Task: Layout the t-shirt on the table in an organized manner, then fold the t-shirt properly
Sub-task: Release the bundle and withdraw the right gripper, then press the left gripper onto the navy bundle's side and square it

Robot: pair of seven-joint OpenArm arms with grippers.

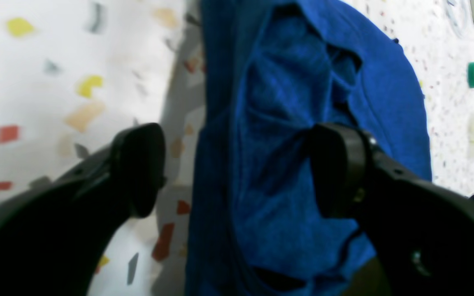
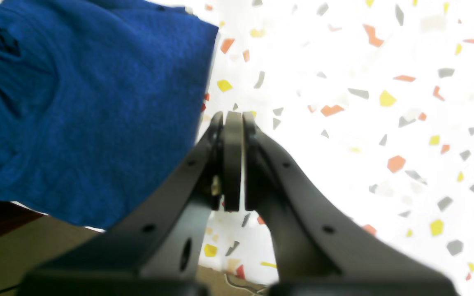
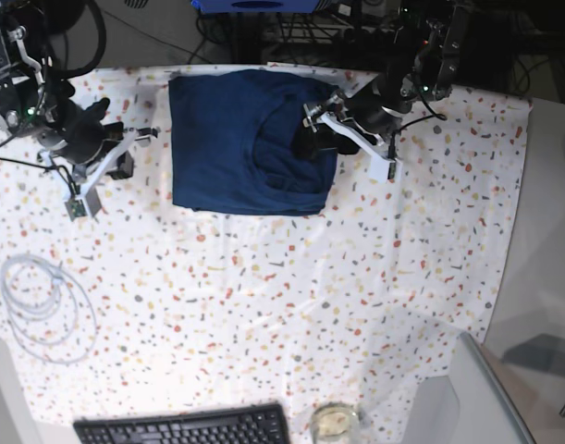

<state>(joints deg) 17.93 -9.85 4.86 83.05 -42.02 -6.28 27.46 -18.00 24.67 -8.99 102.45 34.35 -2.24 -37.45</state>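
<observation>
Your left fingers stood wide open, empty, straddling the t-shirt, whose folded bulk lay between and ahead of them. Your right fingers were closed on nothing, the shirt just beside them on the table.

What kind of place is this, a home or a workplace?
Most likely a robotics lab or workshop, not a home. Two robot arms are mounted at a table under a speckled cloth, tangled cables run behind it, and a keyboard and a coiled white cable lie well away from the t-shirt.
</observation>
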